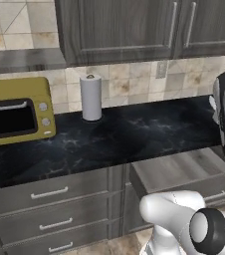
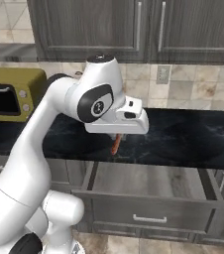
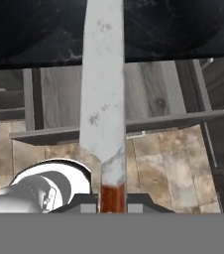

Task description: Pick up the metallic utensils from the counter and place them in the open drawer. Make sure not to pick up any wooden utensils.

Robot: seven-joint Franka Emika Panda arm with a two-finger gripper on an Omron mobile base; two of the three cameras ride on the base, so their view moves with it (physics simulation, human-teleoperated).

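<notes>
My gripper point(image 3: 113, 201) is shut on a knife point(image 3: 103, 84) with a long silvery-white blade and a red-brown handle. The blade points away from the hand, over the open drawer point(image 3: 59, 99) and toward the black marbled counter point(image 3: 34, 30). In the right base view the hand hangs above the counter's front edge, and a reddish part of the knife point(image 2: 115, 145) sticks out under it, over the drawer point(image 2: 148, 181). The drawer point(image 1: 184, 169) is pulled out, with a plain grey inside. The wooden spoons are out of view.
A yellow toaster oven point(image 1: 15, 112) and a paper towel roll point(image 1: 90, 97) stand on the counter point(image 1: 134, 134) at the left. Closed grey drawers point(image 1: 50, 192) sit below them, and dark wall cabinets point(image 2: 134, 25) hang overhead. The floor is tiled.
</notes>
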